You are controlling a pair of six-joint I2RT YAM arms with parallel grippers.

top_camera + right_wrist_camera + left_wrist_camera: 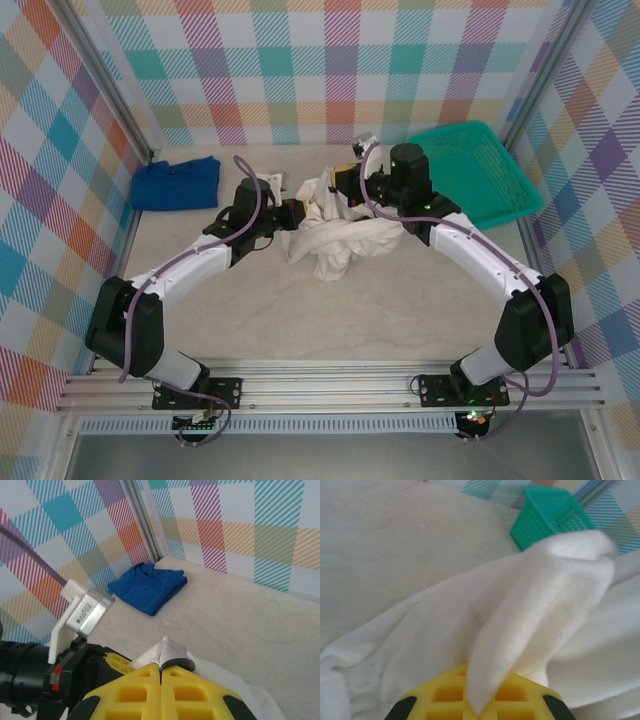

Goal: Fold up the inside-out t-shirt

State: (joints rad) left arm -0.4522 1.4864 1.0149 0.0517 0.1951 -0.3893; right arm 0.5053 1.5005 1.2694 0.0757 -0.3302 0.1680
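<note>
Checked walls, pale worktop (300,330), crumpled shirt (325,245) at centre-back.
Soft white knit bunches in folds; left gripper (480,700) and right gripper (161,674) jaws both pinch it.

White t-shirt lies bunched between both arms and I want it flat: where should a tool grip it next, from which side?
Probably the loose lobe of the t-shirt pointing toward the near edge, approached from the near side, low over the table. It juts free of the heap, while the left tool and right tool are shut on folds farther back.
</note>
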